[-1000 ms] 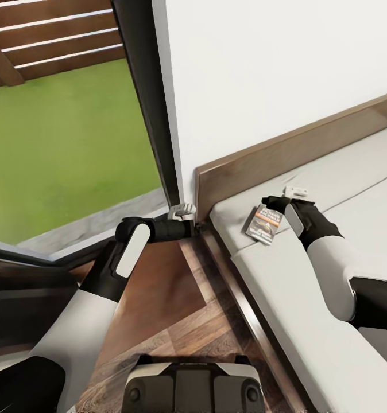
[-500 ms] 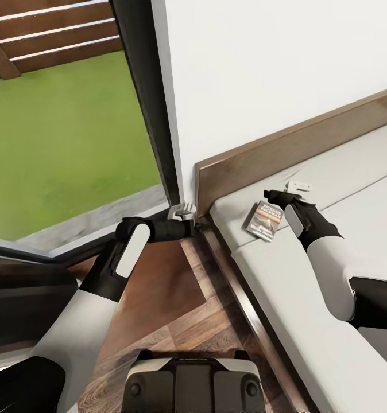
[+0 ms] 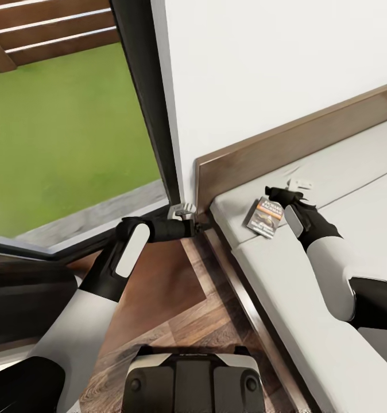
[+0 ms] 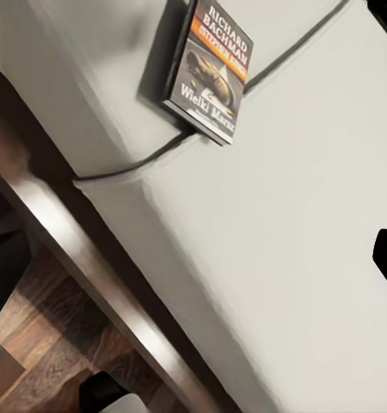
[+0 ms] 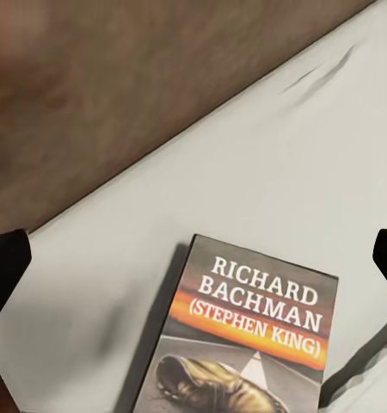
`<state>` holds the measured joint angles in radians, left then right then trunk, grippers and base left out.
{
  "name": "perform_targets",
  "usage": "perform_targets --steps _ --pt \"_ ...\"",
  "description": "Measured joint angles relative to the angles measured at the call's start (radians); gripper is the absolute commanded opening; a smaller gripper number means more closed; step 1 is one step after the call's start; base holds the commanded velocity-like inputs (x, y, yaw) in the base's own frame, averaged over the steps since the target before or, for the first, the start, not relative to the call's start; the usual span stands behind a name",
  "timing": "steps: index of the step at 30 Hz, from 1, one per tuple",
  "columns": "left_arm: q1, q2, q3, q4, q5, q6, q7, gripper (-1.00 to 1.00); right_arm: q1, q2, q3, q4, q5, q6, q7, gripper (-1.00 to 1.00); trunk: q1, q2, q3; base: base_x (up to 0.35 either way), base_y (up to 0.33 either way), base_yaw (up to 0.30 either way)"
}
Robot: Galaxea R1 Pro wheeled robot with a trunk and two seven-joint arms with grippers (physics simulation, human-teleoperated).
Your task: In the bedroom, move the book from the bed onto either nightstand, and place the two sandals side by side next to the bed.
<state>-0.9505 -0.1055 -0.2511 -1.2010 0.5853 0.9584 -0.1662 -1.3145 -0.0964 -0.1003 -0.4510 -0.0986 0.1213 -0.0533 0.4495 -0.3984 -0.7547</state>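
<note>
The book (image 3: 264,217) lies flat on the bed's light-grey mattress (image 3: 308,298), close to the brown headboard (image 3: 262,152). Its cover (image 5: 245,335) fills the near part of the right wrist view. My right gripper (image 3: 298,185) hovers just beside the book on the headboard side, open (image 5: 193,258), with nothing held. My left gripper (image 3: 183,213) hangs open (image 4: 193,262) off the bed's corner, above a smooth brown top that looks like the nightstand (image 3: 153,281). The book (image 4: 209,73) also appears in the left wrist view. The sandals are out of view.
A tall dark window frame (image 3: 150,103) and the white wall (image 3: 274,63) stand behind the headboard. The bed's dark wood side rail (image 3: 245,312) runs along the plank floor (image 3: 188,332). My base (image 3: 193,384) sits at the near edge.
The head view has tilted slightly, so everything sits a little higher. My right gripper has edged a touch toward the headboard. The book and the left arm have stayed put.
</note>
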Motion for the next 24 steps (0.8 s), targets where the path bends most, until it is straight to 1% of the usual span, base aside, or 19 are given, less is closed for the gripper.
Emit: perform_targets --steps 9,17,24 --pt "0.0 0.0 0.0 0.0 0.0 0.0 0.0 1.0 0.0 0.0 -0.002 0.04 0.001 -0.062 -0.002 1.0 0.0 0.0 -0.014 0.0 0.0 0.0" --pt "0.0 0.0 0.0 0.001 0.0 0.0 0.0 1.0 0.0 0.0 -0.003 0.038 0.002 -0.071 -0.01 1.0 0.0 0.0 -0.027 0.0 0.0 0.0" --pt "0.0 0.0 0.0 0.004 0.0 0.0 0.0 1.0 0.0 0.0 -0.002 0.037 0.003 -0.105 -0.015 1.0 0.0 0.0 -0.038 0.0 0.0 0.0"
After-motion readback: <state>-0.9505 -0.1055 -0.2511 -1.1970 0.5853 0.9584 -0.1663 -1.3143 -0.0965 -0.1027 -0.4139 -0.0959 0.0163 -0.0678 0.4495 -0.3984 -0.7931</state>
